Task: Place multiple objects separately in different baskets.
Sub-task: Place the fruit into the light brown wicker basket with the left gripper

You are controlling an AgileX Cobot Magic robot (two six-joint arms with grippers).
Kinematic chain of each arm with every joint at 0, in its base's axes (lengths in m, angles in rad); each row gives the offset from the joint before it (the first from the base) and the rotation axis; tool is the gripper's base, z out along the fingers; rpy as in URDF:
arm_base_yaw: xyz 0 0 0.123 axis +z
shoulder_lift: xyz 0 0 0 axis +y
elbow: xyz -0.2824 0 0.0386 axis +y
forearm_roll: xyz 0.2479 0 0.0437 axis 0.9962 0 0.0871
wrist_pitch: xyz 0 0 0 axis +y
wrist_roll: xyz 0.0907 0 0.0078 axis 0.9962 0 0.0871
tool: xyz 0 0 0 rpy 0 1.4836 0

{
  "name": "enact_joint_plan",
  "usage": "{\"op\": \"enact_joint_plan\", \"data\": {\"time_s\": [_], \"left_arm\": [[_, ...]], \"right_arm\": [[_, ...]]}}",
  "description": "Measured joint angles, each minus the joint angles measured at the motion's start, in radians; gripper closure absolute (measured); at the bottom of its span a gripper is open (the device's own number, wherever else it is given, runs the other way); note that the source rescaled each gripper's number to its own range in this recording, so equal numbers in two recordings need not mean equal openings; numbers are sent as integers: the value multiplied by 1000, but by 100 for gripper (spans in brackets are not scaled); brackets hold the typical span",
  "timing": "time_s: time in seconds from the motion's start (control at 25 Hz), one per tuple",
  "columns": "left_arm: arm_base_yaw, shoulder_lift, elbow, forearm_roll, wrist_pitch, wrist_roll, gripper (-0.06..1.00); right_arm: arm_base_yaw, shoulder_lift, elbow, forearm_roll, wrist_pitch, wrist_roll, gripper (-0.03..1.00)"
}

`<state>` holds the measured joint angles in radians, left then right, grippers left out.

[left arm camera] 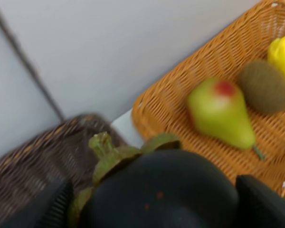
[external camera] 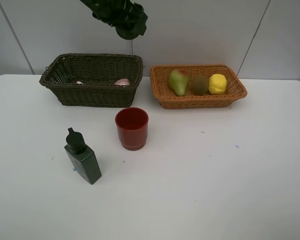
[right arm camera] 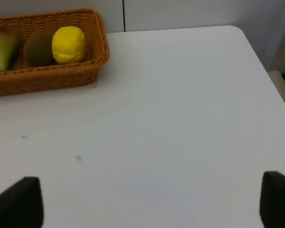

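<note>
Holding the dark round fruit (left arm camera: 156, 180) between its jaws, left gripper (external camera: 130, 27) hangs high over the gap between dark brown basket (external camera: 90, 95) and orange-tan basket (external camera: 200, 102). Right gripper (right arm camera: 147, 199) spread wide over the white table (right arm camera: 180, 95), off the yellow lemon (right arm camera: 69, 45) end of the orange-tan basket.

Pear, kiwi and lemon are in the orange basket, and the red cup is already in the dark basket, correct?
No. The red cup stands on the table in front of the dark basket, not in it; the exterior high view shows this. Pear, kiwi and lemon are in the orange basket.
</note>
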<state>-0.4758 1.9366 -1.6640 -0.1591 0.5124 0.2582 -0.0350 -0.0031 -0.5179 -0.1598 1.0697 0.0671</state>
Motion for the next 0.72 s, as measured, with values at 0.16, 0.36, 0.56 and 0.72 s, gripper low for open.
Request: {"op": "enact_joint_plan", "data": {"time_s": [0.16,0.36,0.56,0.72], "left_arm": [[-38,108,-119,1,-13,16,9],[-71,226,-239,-1,-13,16,9],[-96,310,-299,-3,-32,40,9],[-115,360,-317,-14,-74,55,9]], "right_arm": [[0,0,0,0,0,0,-3],[0,0,0,0,0,0,-3],[0,0,0,0,0,0,-3],[0,0,0,0,0,0,-3]]}}
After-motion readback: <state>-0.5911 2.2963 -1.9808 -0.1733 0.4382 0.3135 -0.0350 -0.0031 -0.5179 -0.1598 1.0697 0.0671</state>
